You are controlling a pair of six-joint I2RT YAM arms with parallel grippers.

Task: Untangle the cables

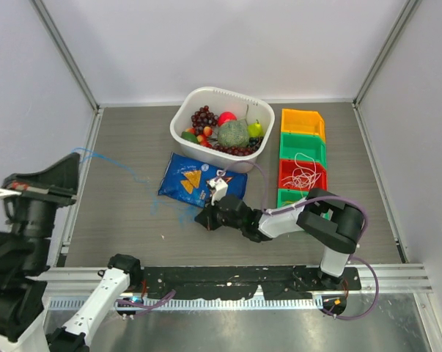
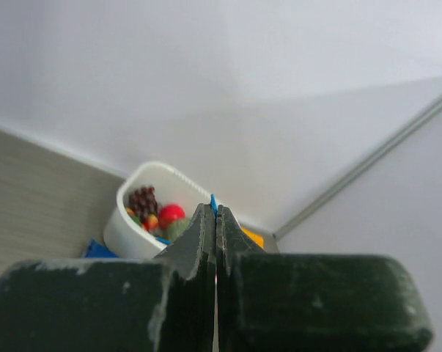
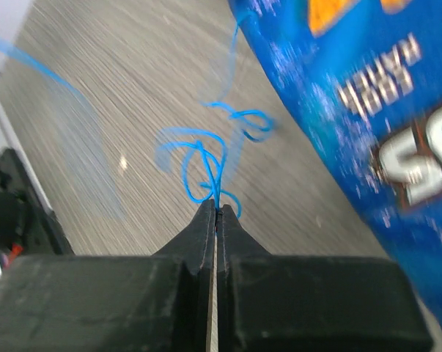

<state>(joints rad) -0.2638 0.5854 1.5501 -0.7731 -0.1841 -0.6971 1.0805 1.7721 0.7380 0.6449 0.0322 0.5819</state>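
Observation:
A thin blue cable (image 1: 122, 170) stretches across the grey table from the far left toward the middle. My left gripper (image 1: 75, 155) is raised at the left and shut on one end; a blue tip (image 2: 213, 203) pokes out between its fingertips. My right gripper (image 1: 203, 218) sits low on the table beside the chip bag, shut on the cable's loopy tangle (image 3: 206, 165). In the right wrist view the jaws (image 3: 216, 208) pinch a blue strand. A white cable (image 1: 303, 174) lies bunched in the red bin.
A white basket (image 1: 188, 110) of toy fruit stands at the back centre. In front of it lies a blue chip bag (image 1: 191, 180). On the right is a column of bins: orange (image 1: 303, 121), green (image 1: 303, 147), red (image 1: 285, 170), green (image 1: 288, 196).

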